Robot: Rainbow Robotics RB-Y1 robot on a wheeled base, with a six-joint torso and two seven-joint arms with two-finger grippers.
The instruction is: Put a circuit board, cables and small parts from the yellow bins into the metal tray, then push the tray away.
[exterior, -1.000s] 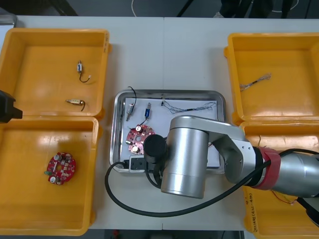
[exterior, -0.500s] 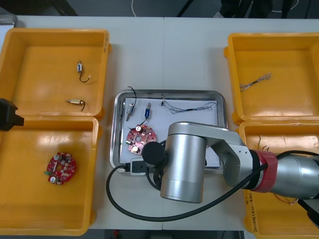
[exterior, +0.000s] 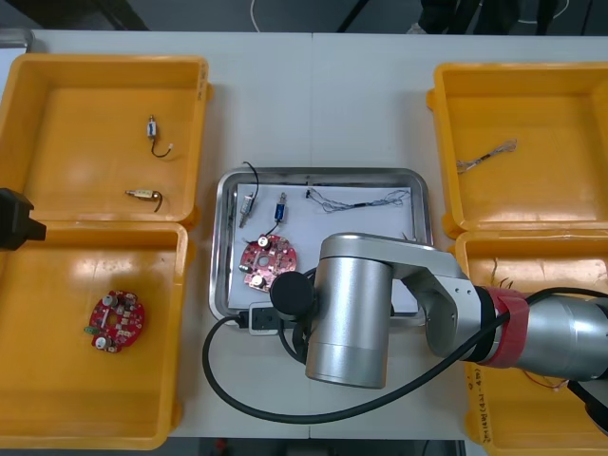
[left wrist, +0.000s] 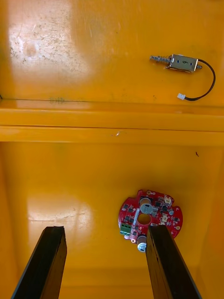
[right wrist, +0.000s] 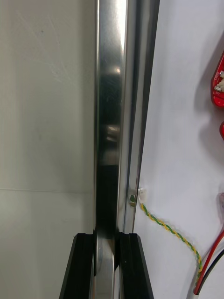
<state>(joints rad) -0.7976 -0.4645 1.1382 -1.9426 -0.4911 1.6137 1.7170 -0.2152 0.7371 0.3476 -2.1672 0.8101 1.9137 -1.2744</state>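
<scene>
— First entry, the tray?
— Tray [exterior: 380,175]: middle of the tabletop, between the bins, white inside. Right gripper [right wrist: 106,236] at its near edge, fingers [right wrist: 83,266] pinching the rim.

— Contents?
— Board [exterior: 266,261], toward the near-left corner. Silver part [exterior: 249,205] and blue part [exterior: 281,211], side by side near the far-left corner. Blue and white cable [exterior: 366,199], along the far edge. Yellow-and-green twisted cable [right wrist: 168,227] and red cable [right wrist: 212,259], just inside the near rim, beside the right gripper.

— Left of the table?
— Left gripper [left wrist: 105,229]: above the near-left bin [exterior: 57,399], fingers spread, nothing between them. Spare board [left wrist: 150,217] on that bin's floor, showing just beside one finger. Far-left bin [exterior: 76,85]: a small part [exterior: 152,126] mid-floor, a second part [exterior: 142,194] by the near wall.

— Right of the table?
— Far-right bin [exterior: 551,95]: one thin cable [exterior: 486,155], toward its left wall. Near-right bin [exterior: 551,261]: partly under the right arm, contents hard to tell.
</scene>
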